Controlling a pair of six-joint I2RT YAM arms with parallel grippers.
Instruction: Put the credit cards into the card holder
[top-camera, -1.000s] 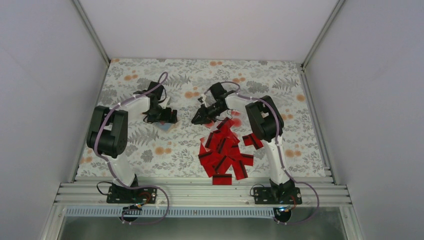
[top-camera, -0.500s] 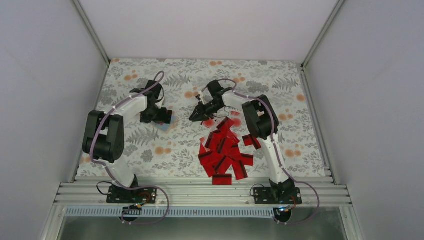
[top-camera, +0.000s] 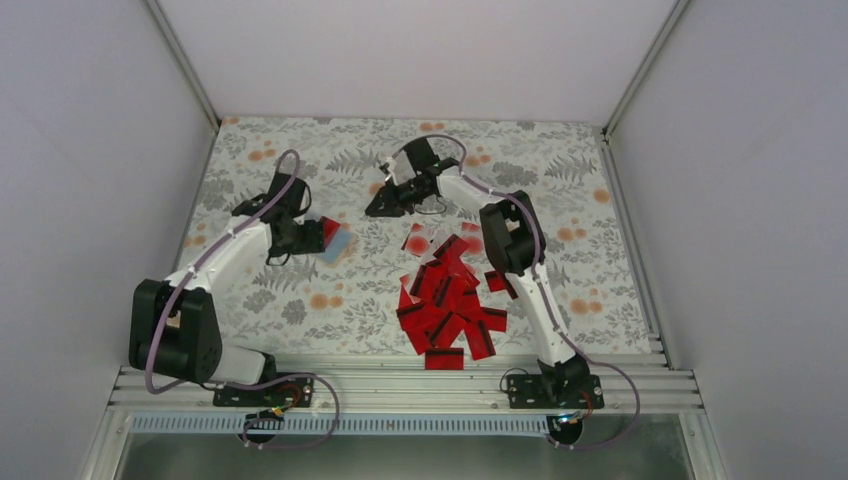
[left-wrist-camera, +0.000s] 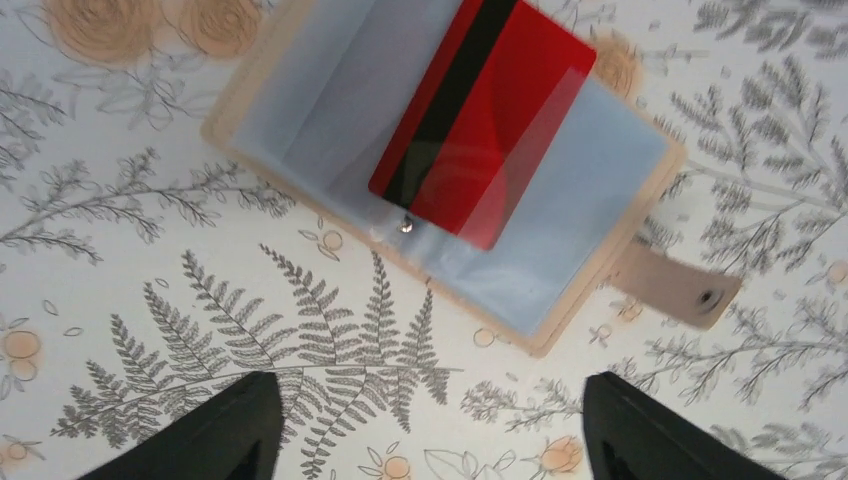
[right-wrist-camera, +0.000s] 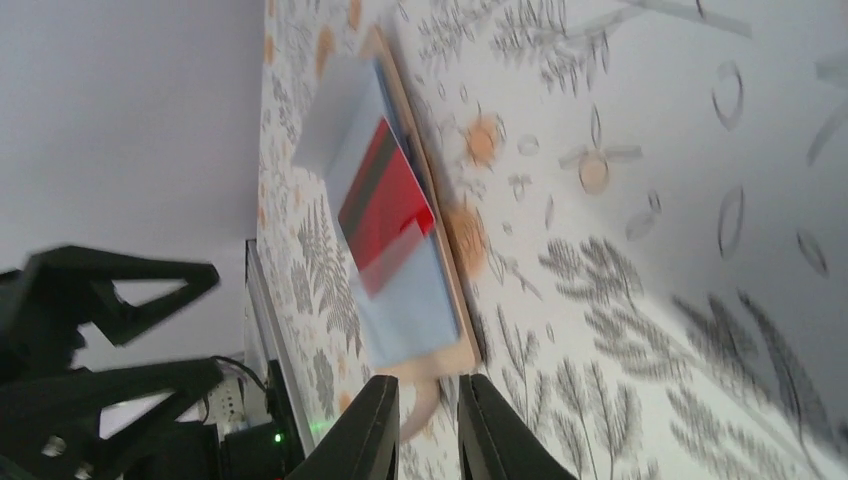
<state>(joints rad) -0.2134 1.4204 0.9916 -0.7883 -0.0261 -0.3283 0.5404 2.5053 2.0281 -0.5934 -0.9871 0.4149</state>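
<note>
Card holder: the card holder (left-wrist-camera: 600, 190) lies open and flat on the flowery cloth (left-wrist-camera: 150, 300), clear pockets facing up.
Strap: a tan strap (left-wrist-camera: 680, 290) with a snap sticks out from one edge of the card holder.
Card in holder: one red card (left-wrist-camera: 480, 110) with a black stripe lies on the card holder, one end under a clear pocket.
Other cards: the rest of the credit cards (top-camera: 448, 300) sit in a heap well apart from the card holder, on its right in the top view.
Left gripper: the left gripper (left-wrist-camera: 430, 440) hangs just beside the card holder. Its fingers (left-wrist-camera: 220, 430) are wide apart and hold nothing.
Right gripper: the right gripper (right-wrist-camera: 430, 430) is near the card holder, not touching it. Its fingers are close together with a thin gap, and nothing is between them.
</note>
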